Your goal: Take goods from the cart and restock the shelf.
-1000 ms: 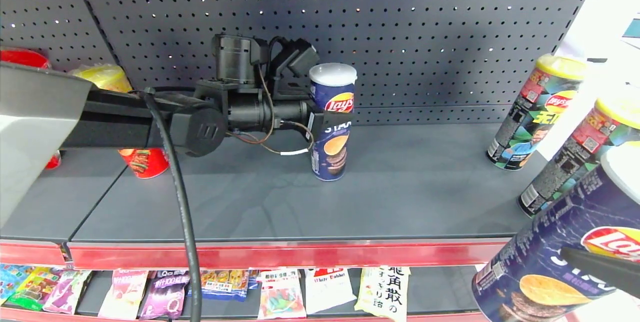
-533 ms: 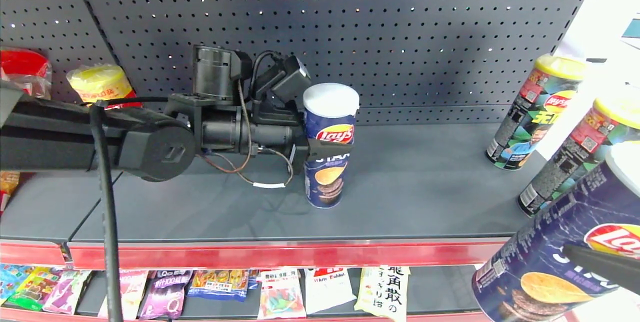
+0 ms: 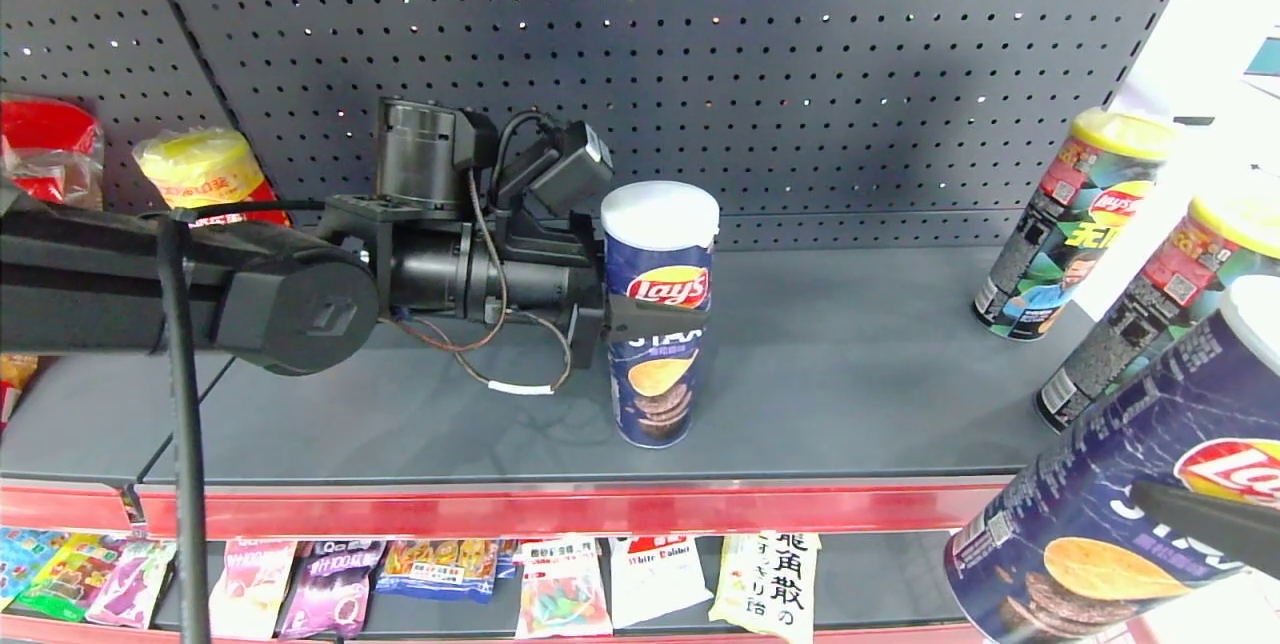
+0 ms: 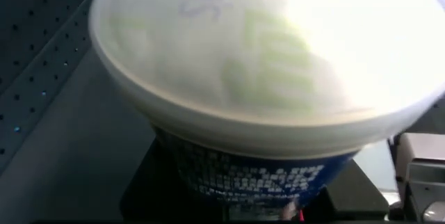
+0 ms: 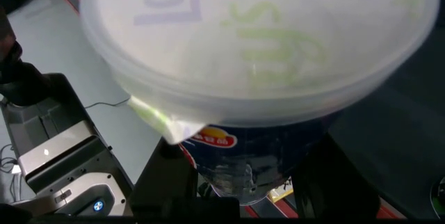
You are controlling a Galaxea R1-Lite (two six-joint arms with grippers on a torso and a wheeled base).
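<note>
A blue chips can [image 3: 657, 314] with a white lid stands upright on the grey shelf [image 3: 850, 374], close to its front edge. My left gripper [image 3: 655, 322] is shut on the can's middle, coming in from the left. The left wrist view looks down on the can's white lid [image 4: 264, 50] and blue body [image 4: 264, 179]. A second blue chips can [image 3: 1120, 504] hangs tilted at the lower right, in front of the shelf, with my right gripper [image 3: 1190, 514] shut on it. The right wrist view shows that can's lid [image 5: 264, 36] from close up.
Two yellow-lidded cans [image 3: 1075, 224] [image 3: 1160, 304] stand at the shelf's right end. A yellow-lidded can [image 3: 205, 169] and a red package [image 3: 50, 139] sit at the left. A pegboard wall [image 3: 800, 74] backs the shelf. Snack bags [image 3: 560, 584] lie on a lower shelf below the red lip [image 3: 560, 509].
My left arm has brought its blue can from the back of the shelf toward the front edge and slightly left. The right gripper's can has barely moved.
</note>
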